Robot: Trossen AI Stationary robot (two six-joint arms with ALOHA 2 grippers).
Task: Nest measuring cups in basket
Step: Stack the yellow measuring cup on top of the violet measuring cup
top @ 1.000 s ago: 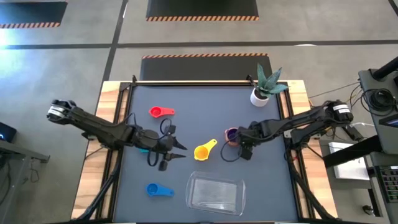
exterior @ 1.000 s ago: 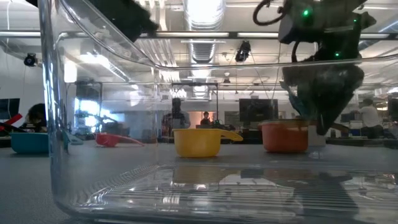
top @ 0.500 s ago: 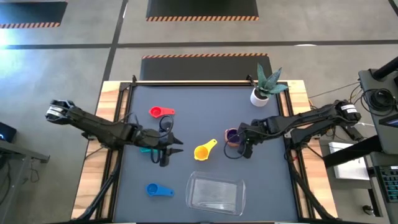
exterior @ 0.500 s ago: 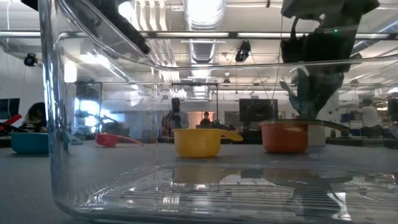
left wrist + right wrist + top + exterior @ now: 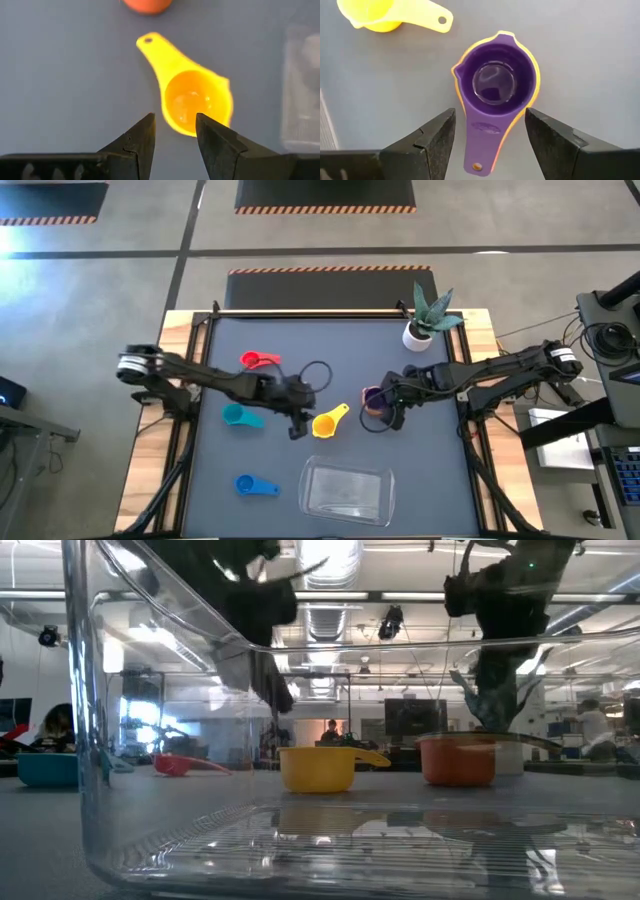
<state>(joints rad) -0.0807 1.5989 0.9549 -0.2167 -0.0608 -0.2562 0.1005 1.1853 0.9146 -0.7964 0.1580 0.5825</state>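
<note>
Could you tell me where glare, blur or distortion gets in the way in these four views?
Low view: the basket wall fills the frame, bending the room behind and catching ceiling-light glare; both arms are dark silhouettes. Left wrist view: the yellow cup is soft, with a bright spot in its bowl. Right wrist view: the purple cup is sharp, with a reflection in its bowl. High view: evenly lit.

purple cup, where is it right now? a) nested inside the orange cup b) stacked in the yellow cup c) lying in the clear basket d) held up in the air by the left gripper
a: the right wrist view shows the purple cup seated inside the orange cup, whose rim rings it, both resting on the table between the open fingers of the right gripper.
</note>
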